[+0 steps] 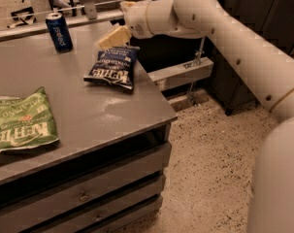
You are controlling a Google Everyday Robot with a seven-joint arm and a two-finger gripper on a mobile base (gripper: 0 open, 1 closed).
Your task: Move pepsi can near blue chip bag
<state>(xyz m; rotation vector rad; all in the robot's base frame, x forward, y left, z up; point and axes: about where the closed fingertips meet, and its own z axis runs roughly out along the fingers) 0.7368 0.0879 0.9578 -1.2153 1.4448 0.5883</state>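
One pepsi can (white "pepsi" lettering running up its dark blue side) stood upright at the upper left of the frame, on the far part of a grey table. Two chip bags lay flat on the same top. The blue chip bag, with white block lettering, was at upper centre, well apart from the can. A green chip bag at the left edge bore white letters that appeared to read "KETTLE". The robot's single gripper hovered just above the blue bag's far end; it was open.
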